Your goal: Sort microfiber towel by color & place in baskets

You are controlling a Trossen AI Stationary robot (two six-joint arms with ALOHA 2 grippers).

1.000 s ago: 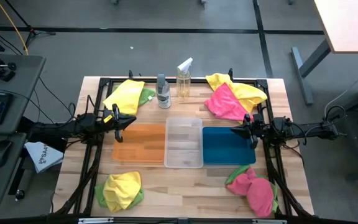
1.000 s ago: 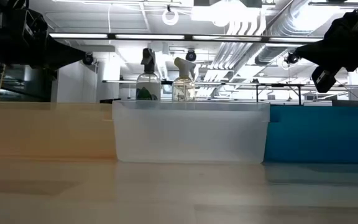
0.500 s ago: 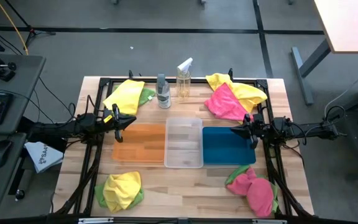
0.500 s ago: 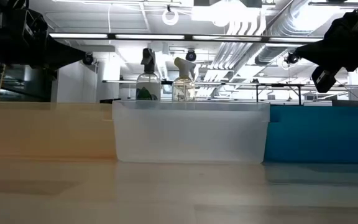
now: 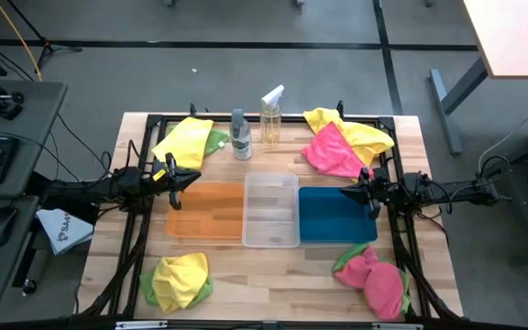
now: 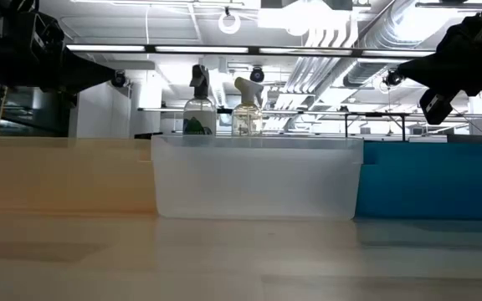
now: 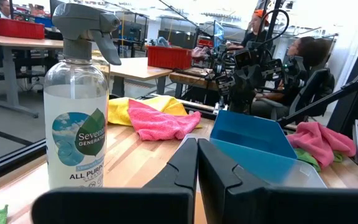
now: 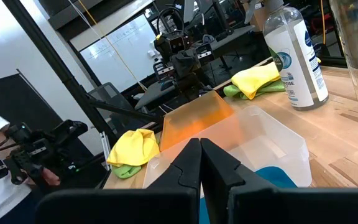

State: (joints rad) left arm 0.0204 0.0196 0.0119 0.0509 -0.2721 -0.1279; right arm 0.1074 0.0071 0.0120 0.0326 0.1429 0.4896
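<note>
Three bins stand side by side mid-table: orange bin [image 5: 205, 211], clear bin [image 5: 271, 211], teal bin [image 5: 335, 214]. Towel heaps lie at the four corners: yellow over green far left [image 5: 187, 140], pink over yellow far right [image 5: 342, 144], yellow over green near left [image 5: 180, 280], pink over green near right [image 5: 374, 277]. My left gripper [image 5: 193, 177] hovers shut above the orange bin's left end; its fingers [image 7: 197, 163] meet. My right gripper [image 5: 345, 192] hovers shut above the teal bin's right end; its fingers [image 8: 200, 163] meet.
Two clear spray bottles [image 5: 240, 135] [image 5: 270, 117] stand behind the bins at the far edge. A black frame [image 5: 145, 128] runs around the table. Bare wood lies in front of the bins [image 5: 273, 275]. People sit in the room beyond the table in the left wrist view.
</note>
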